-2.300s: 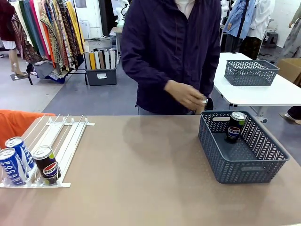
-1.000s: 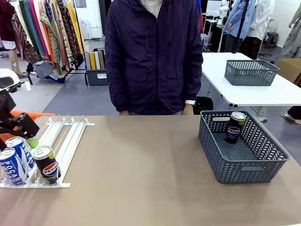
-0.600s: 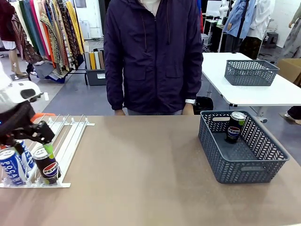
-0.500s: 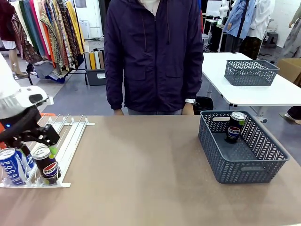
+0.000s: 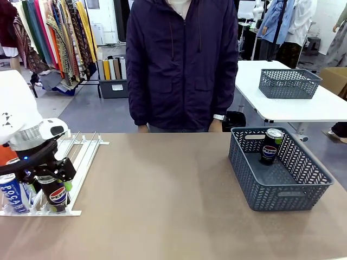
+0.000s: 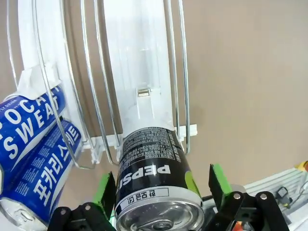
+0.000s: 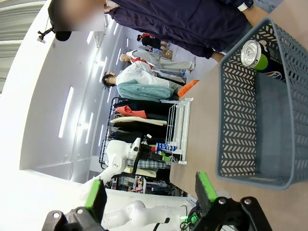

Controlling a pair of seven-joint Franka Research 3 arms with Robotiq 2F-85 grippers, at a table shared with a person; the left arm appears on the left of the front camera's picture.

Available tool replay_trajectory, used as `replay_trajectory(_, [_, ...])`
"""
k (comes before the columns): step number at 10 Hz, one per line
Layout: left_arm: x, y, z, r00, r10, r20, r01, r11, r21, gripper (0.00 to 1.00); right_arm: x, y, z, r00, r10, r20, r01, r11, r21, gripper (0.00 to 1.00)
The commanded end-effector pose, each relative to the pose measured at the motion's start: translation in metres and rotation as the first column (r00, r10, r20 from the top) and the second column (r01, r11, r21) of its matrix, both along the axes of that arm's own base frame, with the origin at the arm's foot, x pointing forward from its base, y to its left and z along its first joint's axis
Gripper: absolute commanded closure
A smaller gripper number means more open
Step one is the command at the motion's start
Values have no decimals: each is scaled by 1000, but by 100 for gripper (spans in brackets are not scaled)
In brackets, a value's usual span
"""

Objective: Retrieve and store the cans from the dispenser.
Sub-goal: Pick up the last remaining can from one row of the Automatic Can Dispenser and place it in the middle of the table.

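Two green pads (image 6: pixel 219 179) of our left gripper (image 6: pixel 161 186) stand spread on either side of the black Pepsi can (image 6: pixel 149 163), with a gap showing at one pad. That can stands upright at the near end of the dispenser (image 5: pixel 82 154), behind its front lip, just beside two POCARI cans (image 6: pixel 33 130) in the neighbouring lane. We see bare table (image 5: pixel 162 189) lying open between the dispenser and the grey basket (image 5: pixel 282 201), where another can (image 5: pixel 270 145) stands by the far wall. Our right gripper (image 7: pixel 150 192) hangs spread and empty, apart from the basket's wall.
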State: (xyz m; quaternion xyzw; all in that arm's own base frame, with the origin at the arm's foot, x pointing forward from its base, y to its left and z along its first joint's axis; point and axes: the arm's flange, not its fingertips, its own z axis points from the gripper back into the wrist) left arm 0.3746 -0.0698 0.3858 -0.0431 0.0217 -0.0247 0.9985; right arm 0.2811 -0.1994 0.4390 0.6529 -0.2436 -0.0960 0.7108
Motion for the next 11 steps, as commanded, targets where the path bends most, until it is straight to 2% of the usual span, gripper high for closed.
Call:
replay_trajectory(1, [-1,2,4,999,27,16,-27,999,17,0,-2,-1,2,1000,8,14,-8,1000,-6,0])
replay_trajectory(4, [0,0,3,999,23,22,-23,1000,9,0,-2,-1,2,1000,8,14,-8,1000,-6,0])
replay_trajectory(5, [1,-1,2,999,30,31,-30,1000,9,21,-2,-1,2,1000,8,14,-8,1000,-6,0])
replay_trajectory(6, [2,-1,1,998,35,48,-35,999,15,81,-2,-1,2,1000,8,14,-8,1000,-6,0])
replay_trajectory(7, [1,0,3,997,39,64,-41,999,21,100,-2,-1,2,1000,8,14,-8,1000,-6,0])
replay_trajectory(11, [2,-1,3,995,51,85,-55,998,39,100,-2,-1,2,1000,8,14,-8,1000,-6,0])
